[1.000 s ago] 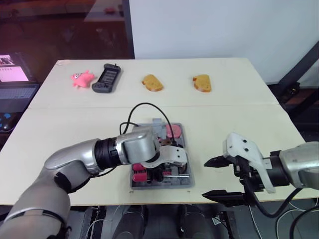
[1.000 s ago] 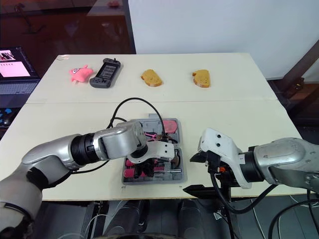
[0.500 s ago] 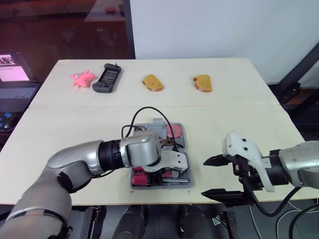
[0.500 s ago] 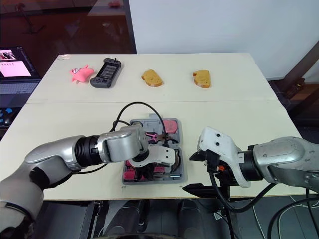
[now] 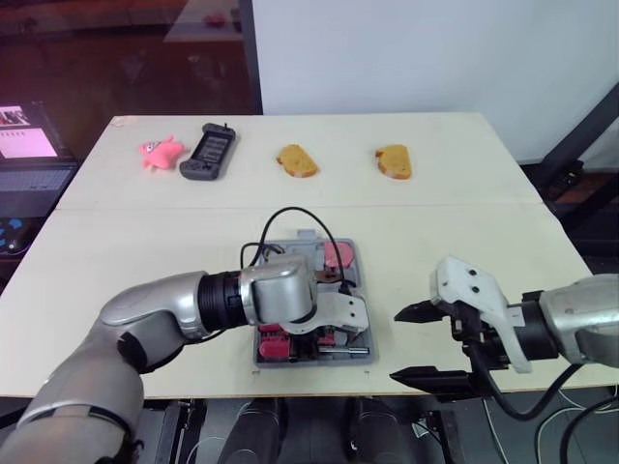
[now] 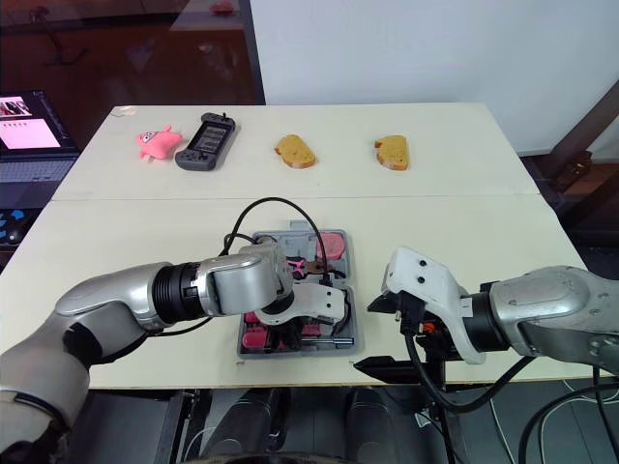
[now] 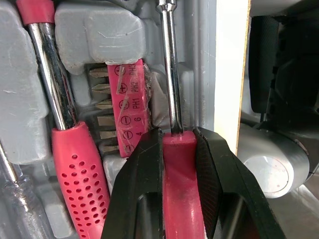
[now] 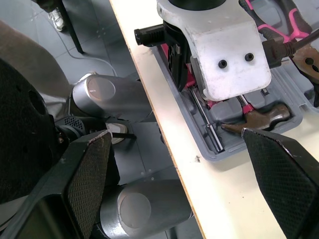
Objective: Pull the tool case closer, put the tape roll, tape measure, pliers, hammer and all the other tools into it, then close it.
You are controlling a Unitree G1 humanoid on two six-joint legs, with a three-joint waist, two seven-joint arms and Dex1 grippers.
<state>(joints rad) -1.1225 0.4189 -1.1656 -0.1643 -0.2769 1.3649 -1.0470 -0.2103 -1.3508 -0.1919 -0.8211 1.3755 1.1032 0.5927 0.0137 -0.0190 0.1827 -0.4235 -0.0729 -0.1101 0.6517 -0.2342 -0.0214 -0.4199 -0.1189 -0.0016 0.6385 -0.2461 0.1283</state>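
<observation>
Tabletop (image 5: 435, 222), left pincer (image 7: 177, 134) sunk deeper in tool case (image 5: 355, 275), clamping screwdriver (image 7: 178, 189)

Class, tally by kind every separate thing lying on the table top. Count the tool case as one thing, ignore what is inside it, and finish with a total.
Pink soft toy: 1
Dark handheld console: 1
Bread slices: 2
Tool case: 1
Total: 5

We take this for a lab: bare white table (image 5: 464, 242), laptop (image 5: 34, 179) beside it, blank wall (image 5: 435, 58), dark glass partition (image 5: 126, 58) behind.
</observation>
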